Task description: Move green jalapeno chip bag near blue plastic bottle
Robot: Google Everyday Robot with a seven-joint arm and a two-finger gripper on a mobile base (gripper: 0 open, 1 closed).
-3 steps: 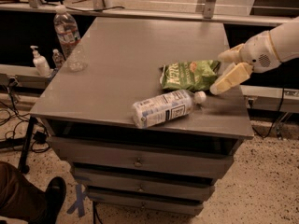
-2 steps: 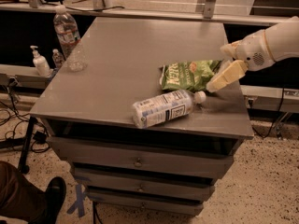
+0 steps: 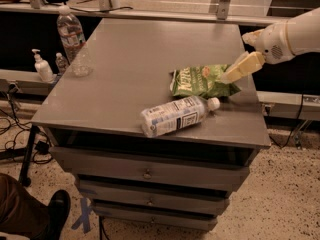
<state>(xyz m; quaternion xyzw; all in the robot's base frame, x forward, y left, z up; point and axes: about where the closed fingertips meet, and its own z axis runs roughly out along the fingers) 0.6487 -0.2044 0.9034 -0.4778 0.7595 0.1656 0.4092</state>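
The green jalapeno chip bag (image 3: 200, 82) lies flat on the grey table (image 3: 125, 74), right of the middle. The blue plastic bottle (image 3: 175, 116) lies on its side just in front of the bag, near the table's front edge. Its white cap points right and nearly touches the bag's front edge. My gripper (image 3: 242, 67) hangs from the white arm at the right, just above the bag's right end. It holds nothing that I can see.
A tall clear water bottle (image 3: 70, 33) stands at the table's far left corner. A sanitizer pump bottle (image 3: 42, 67) stands on a ledge to the left. Drawers (image 3: 147, 173) sit under the tabletop. A person's shoe (image 3: 52, 213) is at the lower left on the floor.
My gripper has risen and moved slightly toward the table's far side, still over the bag's right end. The bag and the bottle have not moved.
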